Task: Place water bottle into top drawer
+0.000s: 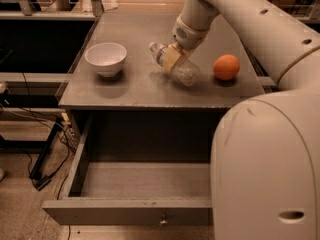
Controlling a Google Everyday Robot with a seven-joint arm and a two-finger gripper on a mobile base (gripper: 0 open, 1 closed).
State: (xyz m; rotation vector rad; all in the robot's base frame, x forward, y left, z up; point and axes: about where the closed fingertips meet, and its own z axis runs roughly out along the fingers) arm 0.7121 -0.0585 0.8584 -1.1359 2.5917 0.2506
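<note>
The water bottle [184,72], clear with a white cap pointing left, is tilted just above the grey cabinet top [135,86], between the bowl and the orange fruit. My gripper [172,59] comes down from the arm at upper right and is shut around the bottle's middle, with a tan finger [171,57] lying across it. The top drawer [130,216] stands pulled open below the top, its grey inside bare and its small metal knob [162,218] at the front centre.
A white bowl [105,58] sits on the left of the cabinet top and an orange fruit [226,66] on the right. My white arm and body fill the right side, covering the drawer's right end. Cables lie on the floor at left.
</note>
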